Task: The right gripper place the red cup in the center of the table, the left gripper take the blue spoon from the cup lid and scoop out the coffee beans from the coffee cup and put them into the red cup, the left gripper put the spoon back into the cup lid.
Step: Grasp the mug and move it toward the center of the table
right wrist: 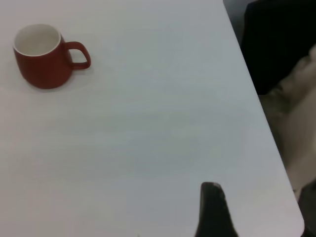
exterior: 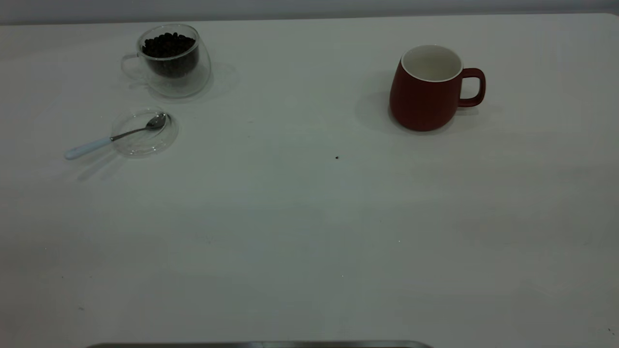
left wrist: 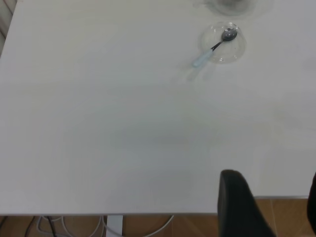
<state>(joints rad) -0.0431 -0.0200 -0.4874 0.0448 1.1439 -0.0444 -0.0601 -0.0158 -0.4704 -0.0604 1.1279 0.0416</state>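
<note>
The red cup [exterior: 425, 96] stands upright and empty at the back right of the table [exterior: 309, 217], handle to the right; it also shows in the right wrist view [right wrist: 42, 61]. At the back left the clear coffee cup [exterior: 171, 60] holds coffee beans [exterior: 168, 46]. In front of it lies the cup lid [exterior: 145, 133] with the blue spoon [exterior: 111, 138] resting bowl-in, handle over the rim to the left. The left gripper [left wrist: 271, 180] hangs open over the table's near edge, far from the lid [left wrist: 224, 44] and spoon [left wrist: 212, 48]. The right gripper [right wrist: 260, 190] is open, far from the mug.
A tiny dark speck [exterior: 337, 157] lies near the table's middle. A metal strip [exterior: 261, 344] runs along the front edge. Cables [left wrist: 74, 227] and brown floor show below the table edge. A rounded table corner [right wrist: 296, 222] and dark shapes [right wrist: 276, 39] sit beside the right arm.
</note>
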